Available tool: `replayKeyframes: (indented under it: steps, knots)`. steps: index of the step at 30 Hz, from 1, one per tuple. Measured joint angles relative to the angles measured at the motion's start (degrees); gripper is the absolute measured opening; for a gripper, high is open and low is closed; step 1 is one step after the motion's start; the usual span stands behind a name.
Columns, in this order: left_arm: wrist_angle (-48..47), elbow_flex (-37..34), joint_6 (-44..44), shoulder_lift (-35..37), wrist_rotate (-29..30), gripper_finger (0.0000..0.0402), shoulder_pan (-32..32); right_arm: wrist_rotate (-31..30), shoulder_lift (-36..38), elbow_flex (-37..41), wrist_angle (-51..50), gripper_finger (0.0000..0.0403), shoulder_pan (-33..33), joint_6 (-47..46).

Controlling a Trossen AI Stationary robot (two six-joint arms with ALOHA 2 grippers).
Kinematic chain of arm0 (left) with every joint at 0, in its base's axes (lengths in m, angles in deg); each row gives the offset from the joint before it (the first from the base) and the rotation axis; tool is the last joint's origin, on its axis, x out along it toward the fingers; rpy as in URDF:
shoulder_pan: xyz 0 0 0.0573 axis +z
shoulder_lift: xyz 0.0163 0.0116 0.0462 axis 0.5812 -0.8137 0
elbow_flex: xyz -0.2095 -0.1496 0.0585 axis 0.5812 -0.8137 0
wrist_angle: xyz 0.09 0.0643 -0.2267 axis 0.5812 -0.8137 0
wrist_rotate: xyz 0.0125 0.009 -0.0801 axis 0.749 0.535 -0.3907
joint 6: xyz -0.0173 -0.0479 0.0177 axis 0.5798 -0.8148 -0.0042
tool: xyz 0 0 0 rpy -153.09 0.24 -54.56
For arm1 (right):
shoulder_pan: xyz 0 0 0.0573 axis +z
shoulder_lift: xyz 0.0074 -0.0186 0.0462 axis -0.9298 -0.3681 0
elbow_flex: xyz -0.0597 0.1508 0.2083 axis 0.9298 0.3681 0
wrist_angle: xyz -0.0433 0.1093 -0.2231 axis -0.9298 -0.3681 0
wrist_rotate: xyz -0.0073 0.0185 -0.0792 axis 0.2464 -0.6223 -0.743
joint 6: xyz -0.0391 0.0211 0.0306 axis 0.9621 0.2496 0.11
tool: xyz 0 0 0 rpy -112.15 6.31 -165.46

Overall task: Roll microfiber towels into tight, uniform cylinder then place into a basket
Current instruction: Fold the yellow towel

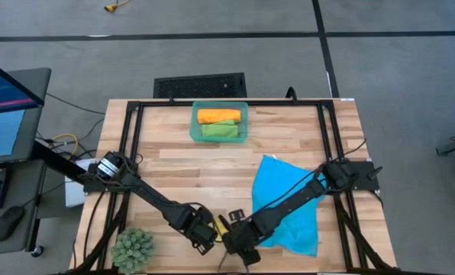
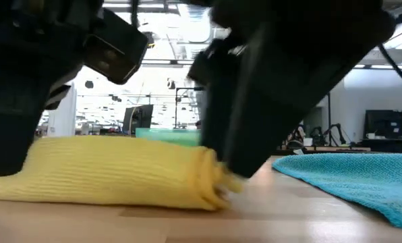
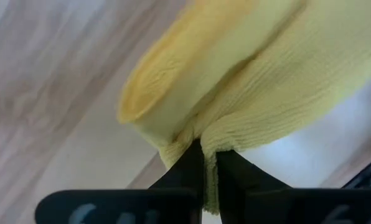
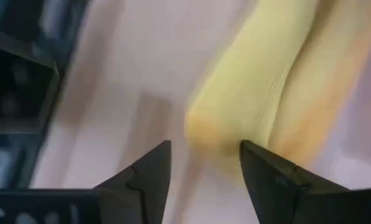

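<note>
Two rolls, orange (image 1: pixel 217 116) and green (image 1: pixel 220 131), sit in the basket (image 1: pixel 196 122). The yellow towel (image 2: pixel 113 170) lies rolled on the tabletop (image 1: pixel 182 164), its edge pinched by the closed left end effector (image 3: pixel 204 163); the right end effector (image 4: pixel 204 169) gapes beside it. The blue towel (image 1: pixel 288 202) lies unrolled.

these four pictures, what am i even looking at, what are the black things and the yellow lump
One moment seen by four cameras: one above the table, one at table height, and one on each arm's wrist. The black things are two robot arms. The left gripper is shut, pinching an edge of the rolled yellow towel at the table's near edge. The right gripper stands open just off the roll's end. A bright blue towel lies flat under the right arm. The teal basket already holds a rolled orange towel and a green towel. A spiky plant ball sits at the corner.
</note>
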Motion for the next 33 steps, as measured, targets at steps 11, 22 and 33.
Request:
replayKeyframes:
  steps: [11, 22, 33]
  knots:
    - [-1.7, 0.0, -2.8, 0.0, -1.1, 0.0010, 0.3, -13.4, 3.8, -0.1, 3.2, 0.0192, 5.3, 17.3]
    - [-1.1, 0.0, -3.4, 0.0, -1.5, 0.0010, 0.9, -17.4, 3.8, 8.3, 19.0, 0.0163, 4.0, 29.5]
    - [-1.0, 0.0, -2.7, 0.0, -1.4, 0.0010, 0.9, -15.0, 3.9, 12.2, 25.4, 0.0157, 1.5, 26.7]
